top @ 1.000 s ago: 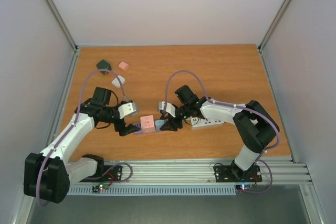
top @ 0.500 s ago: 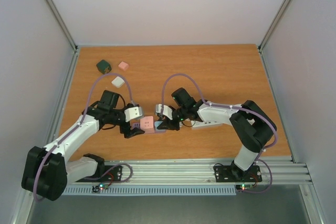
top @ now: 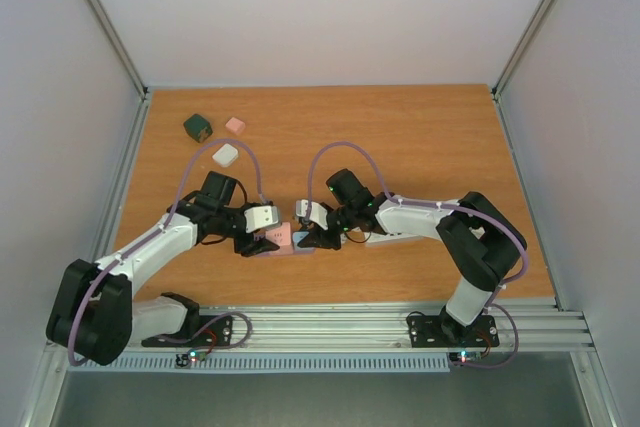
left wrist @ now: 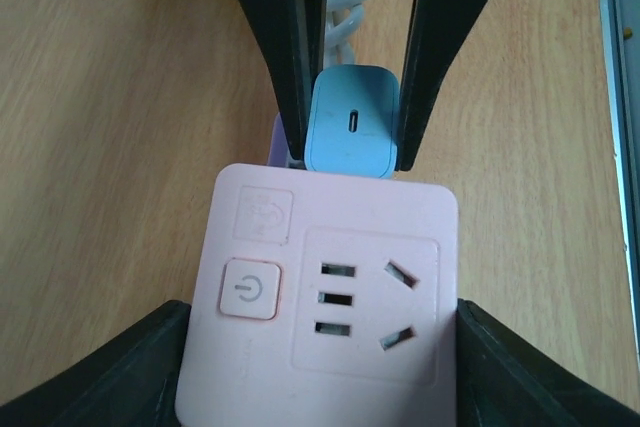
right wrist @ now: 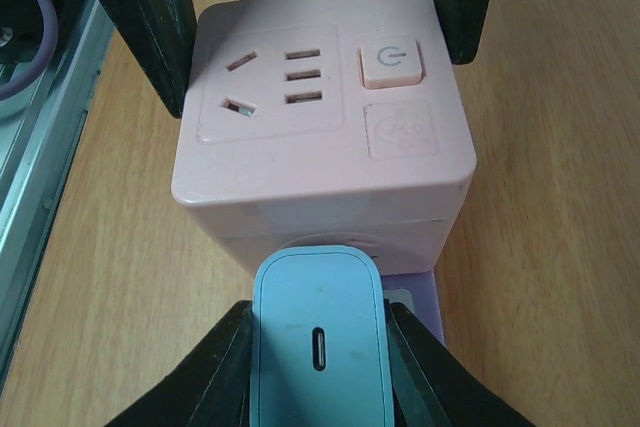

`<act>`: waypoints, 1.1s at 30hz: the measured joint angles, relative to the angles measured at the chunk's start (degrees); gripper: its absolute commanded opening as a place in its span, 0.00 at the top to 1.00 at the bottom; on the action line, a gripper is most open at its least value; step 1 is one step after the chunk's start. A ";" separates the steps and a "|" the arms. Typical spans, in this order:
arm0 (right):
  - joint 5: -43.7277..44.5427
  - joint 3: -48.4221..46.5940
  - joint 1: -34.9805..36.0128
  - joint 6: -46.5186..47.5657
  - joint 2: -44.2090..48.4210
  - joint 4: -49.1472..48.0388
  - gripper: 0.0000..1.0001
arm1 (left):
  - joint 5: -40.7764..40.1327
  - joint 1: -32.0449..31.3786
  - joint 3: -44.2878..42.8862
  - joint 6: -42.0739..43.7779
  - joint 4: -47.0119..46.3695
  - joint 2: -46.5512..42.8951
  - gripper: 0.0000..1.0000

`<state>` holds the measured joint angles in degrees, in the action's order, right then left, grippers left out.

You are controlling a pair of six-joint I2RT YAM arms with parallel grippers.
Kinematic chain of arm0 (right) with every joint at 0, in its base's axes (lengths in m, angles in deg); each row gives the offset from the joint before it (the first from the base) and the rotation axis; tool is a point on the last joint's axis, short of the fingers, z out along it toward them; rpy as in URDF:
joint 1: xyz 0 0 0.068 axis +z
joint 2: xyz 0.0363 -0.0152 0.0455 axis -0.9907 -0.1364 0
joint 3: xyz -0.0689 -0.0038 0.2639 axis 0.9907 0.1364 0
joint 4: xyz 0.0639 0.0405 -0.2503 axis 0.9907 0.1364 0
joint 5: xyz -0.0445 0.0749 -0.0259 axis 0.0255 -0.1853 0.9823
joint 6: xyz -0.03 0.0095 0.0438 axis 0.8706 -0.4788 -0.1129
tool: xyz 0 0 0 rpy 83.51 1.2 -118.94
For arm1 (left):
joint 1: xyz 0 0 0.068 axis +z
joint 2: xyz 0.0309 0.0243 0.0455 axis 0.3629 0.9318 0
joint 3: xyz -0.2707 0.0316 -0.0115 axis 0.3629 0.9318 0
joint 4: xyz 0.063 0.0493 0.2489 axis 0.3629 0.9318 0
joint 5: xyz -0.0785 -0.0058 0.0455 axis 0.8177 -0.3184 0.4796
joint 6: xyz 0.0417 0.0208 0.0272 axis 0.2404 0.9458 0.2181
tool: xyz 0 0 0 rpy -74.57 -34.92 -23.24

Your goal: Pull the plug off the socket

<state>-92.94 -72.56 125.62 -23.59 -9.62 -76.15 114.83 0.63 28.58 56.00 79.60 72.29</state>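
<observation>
**Both hands set on the joined pair, plug not yet pulled**

The wooden counter (top: 420, 147) carries the work at its near middle, between the two arms. Three small blocks (top: 226, 154) sit well apart at the far left and play no part.

The pink cube socket (left wrist: 320, 307) rests flat on a purple base on the counter with its outlet face and power button turned up. It looks like rigid moulded plastic, smooth-sided and probably light. Left unbraced, it would likely slide along with whatever tugs on it, so it wants clamping across two opposite side walls. The left hand (left wrist: 320, 387) does this: its fingers are pressed against the cube's front and back walls, spread only as wide as the cube itself.

The pale blue plug (right wrist: 318, 347) is smaller and seated in the side of the socket that faces the right arm, its body flush against the wall. It is a stiff, rounded, glossy block, so it may slip under a light pinch. Its two flat flanks look the best hold, followed by a straight pull away from the cube with no twisting. The right hand (right wrist: 318, 372) is pinching those flanks, one finger tight on each side, open no wider than the plug.

A white coiled cord (left wrist: 335, 7) lies beyond the plug.
</observation>
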 measured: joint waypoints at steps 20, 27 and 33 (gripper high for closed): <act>-0.33 0.20 0.28 0.04 -0.02 -0.26 0.89 | 0.48 0.04 -1.22 0.87 3.04 -0.33 0.71; -0.96 0.17 0.42 0.02 -0.15 -0.79 0.91 | 1.75 1.07 -2.40 0.46 4.94 -0.35 0.73; -1.09 0.17 0.55 0.02 -0.26 -1.01 0.91 | 1.66 1.14 -2.43 0.76 5.44 -0.90 0.53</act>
<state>-94.03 -72.38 126.17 -23.57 -9.89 -77.15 116.49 1.77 26.15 56.76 85.04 71.39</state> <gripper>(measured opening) 0.314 0.644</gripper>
